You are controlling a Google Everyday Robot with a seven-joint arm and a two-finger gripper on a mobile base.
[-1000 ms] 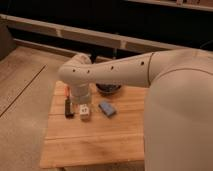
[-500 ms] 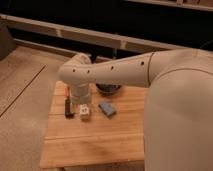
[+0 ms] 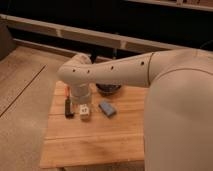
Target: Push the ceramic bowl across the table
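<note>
The ceramic bowl (image 3: 109, 89) is dark and glossy and sits near the far edge of the wooden plank table (image 3: 95, 142). My arm crosses in front of it and hides its upper part. My gripper (image 3: 81, 102) hangs down from the wrist at the left-centre of the table, to the left of the bowl and apart from it. It is well above a small white object (image 3: 84, 113).
A flat blue block (image 3: 106, 108) lies just in front of the bowl. A black and orange tool (image 3: 68, 105) lies near the table's left edge. My white arm and body fill the right side. The floor is tan, and a dark wall with a rail runs behind.
</note>
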